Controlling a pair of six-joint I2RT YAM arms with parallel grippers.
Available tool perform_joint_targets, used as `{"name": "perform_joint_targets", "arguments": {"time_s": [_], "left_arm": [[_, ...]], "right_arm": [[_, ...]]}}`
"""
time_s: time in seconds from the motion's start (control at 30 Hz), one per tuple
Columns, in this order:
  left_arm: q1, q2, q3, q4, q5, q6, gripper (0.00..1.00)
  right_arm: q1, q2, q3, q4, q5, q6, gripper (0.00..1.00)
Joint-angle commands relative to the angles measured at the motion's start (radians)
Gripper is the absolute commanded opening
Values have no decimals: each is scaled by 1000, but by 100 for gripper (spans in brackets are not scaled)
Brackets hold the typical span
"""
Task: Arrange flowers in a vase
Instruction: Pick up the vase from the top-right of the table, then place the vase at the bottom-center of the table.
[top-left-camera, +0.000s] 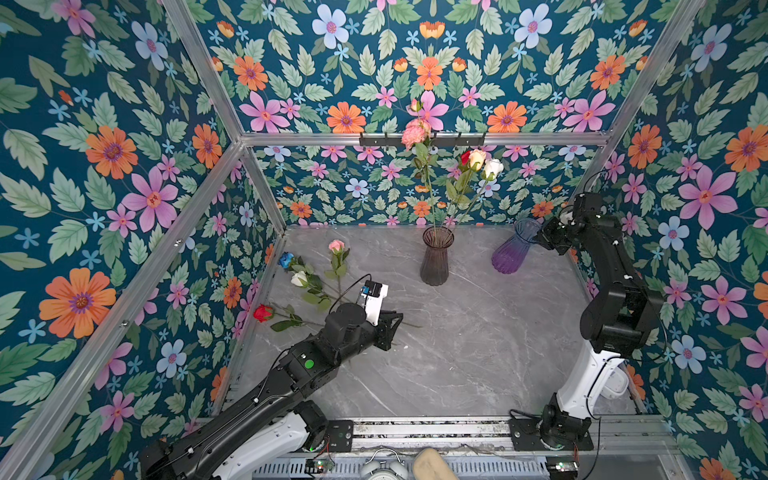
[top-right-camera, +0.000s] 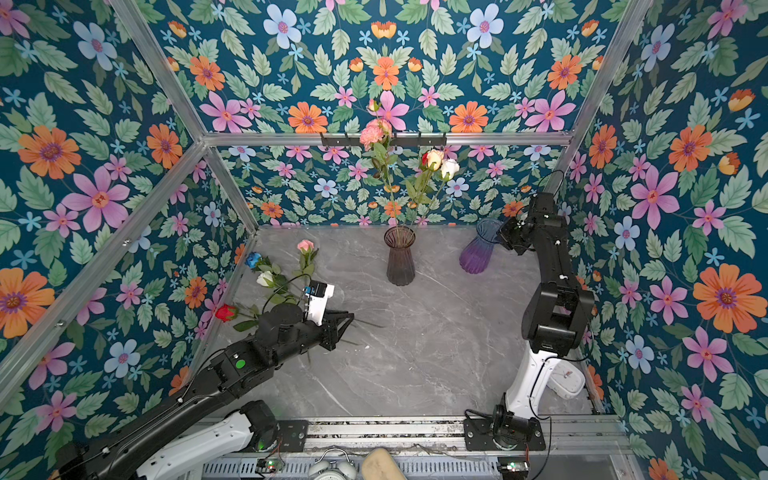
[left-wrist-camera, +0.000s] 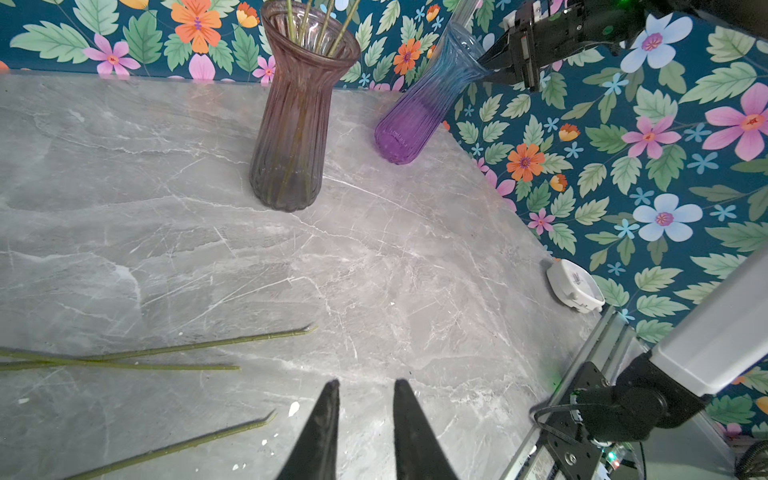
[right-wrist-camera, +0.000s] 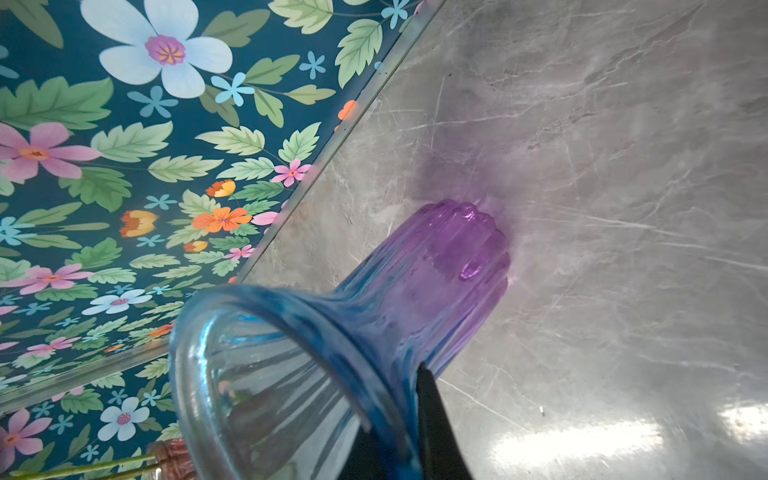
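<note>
Right wrist view: your right claw (right-wrist-camera: 417, 386) is pinched on the flared rim of the blue-and-purple vase (right-wrist-camera: 449, 266). One black finger sits outside the glass and the other is hidden behind it. A rim pinch is about the only hold a narrow claw gets on so wide a body. It also explains the lean: the vase tips towards your right arm, its foot at or just above the marble table (right-wrist-camera: 623, 166), and you cannot tell which from here. The vase is empty. I judge you are bringing it out of the back right corner to take the next stems.

Your left claw (left-wrist-camera: 366, 384) is spread with nothing between its fingers. It is well above the table, just beside the cut ends of the loose stems (left-wrist-camera: 199, 345). That suits a pick, because the ends are thin, bare of leaves and lie flat, unlike the blooms.

Farther out, in a top view, four flowers lie fanned along the left edge: the blue rose (top-left-camera: 286, 259), pink rose (top-left-camera: 336, 246), loose white rose (top-left-camera: 298, 278) and red rose (top-left-camera: 262, 312). Their heads lie towards the wall. The smoky vase (top-left-camera: 436, 257) stands upright at mid-back. It holds the frilly pink bloom (top-left-camera: 413, 133), a peach rose (top-left-camera: 477, 158) and a vased white rose (top-left-camera: 493, 168). The job looks roughly half done.
</note>
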Motion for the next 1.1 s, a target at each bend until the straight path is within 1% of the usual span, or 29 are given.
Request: {"name": "perform_joint_targets", "arguments": {"time_s": [0.0,0.1,0.17,0.23,0.33,0.43,0.47,0.53,0.6,0.7,0.77,0.9,1.07], "left_arm": [[1,2,15,16,-2,5,26],[1,1,15,17,-5,8,26],[1,6,8,34,1,6,26],[1,21,-1,66,16,0,27],[1,68,0,98,41,-6,25],[1,82,-1,112,50,-10,23],[1,71,-8,123,44,-13,23],[1,40,-28,147,31,-21,24],[1,8,-51,174,6,-29,27],[1,-9,-77,208,-42,-43,31],[1,-13,-87,229,-63,-55,33],[1,-36,-97,257,-101,-86,34],[1,-68,-110,240,-119,-110,37]], "right_arm": [[0,-49,-25,-4,34,-16,0],[0,-139,-88,12,19,-11,0],[14,-241,-188,71,2,16,0],[50,-362,-294,117,8,32,0],[139,-523,-430,139,29,26,0],[278,-684,-552,118,43,9,0],[343,-740,-588,100,60,2,0],[467,-833,-642,42,90,-5,0],[609,-918,-684,-11,147,1,0],[769,-947,-695,-105,182,-1,0],[827,-952,-708,-127,168,6,0],[891,-944,-733,-136,110,22,0],[927,-894,-723,-148,36,27,0]]}}
